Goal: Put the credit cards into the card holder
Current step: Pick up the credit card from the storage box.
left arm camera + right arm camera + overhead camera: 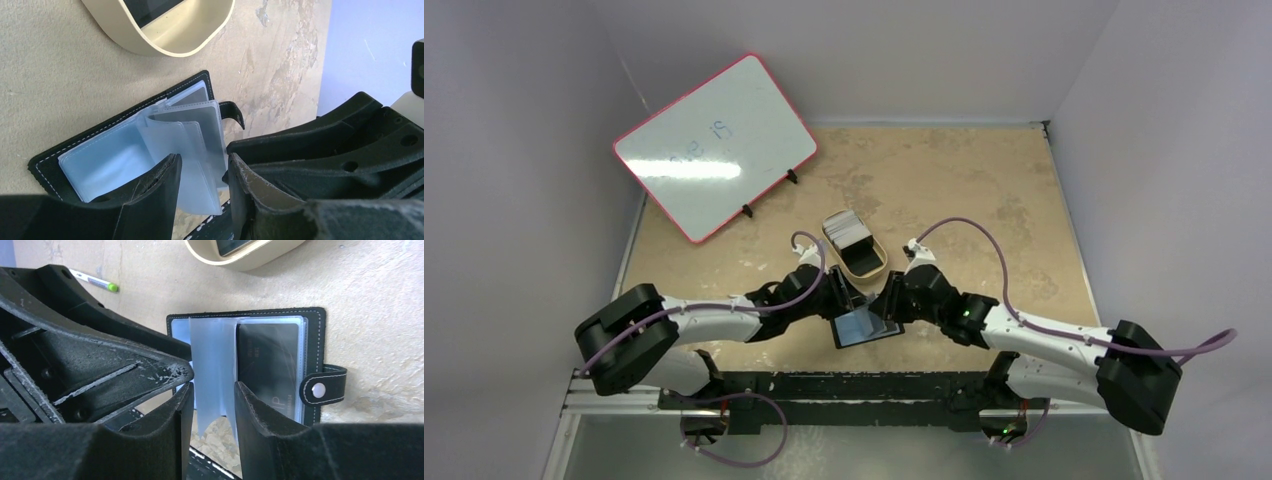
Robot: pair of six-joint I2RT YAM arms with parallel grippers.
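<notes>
A small black folding card holder (pixel 312 330) lies open on the tan tabletop (pixel 984 200). The left fingers (pixel 155 195) and right fingers (pixel 260 425) stand parted over it, a clear sleeve in each gap. Beyond, the whitish-grey credit cards (pixel 846 227) sit stacked in a tan oval tin (pixel 871 263).

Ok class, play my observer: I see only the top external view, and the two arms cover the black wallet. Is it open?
Observer: Yes. The card holder lies open, with clear sleeves fanning up from it.
Operator: Is any card inside?
Observer: The right wrist view shows one dark card in a sleeve beside the snap tab.
Operator: And the pincers?
Observer: The left pincer and the right pincer both stand open, and a clear sleeve shows in the gap of each.
</notes>
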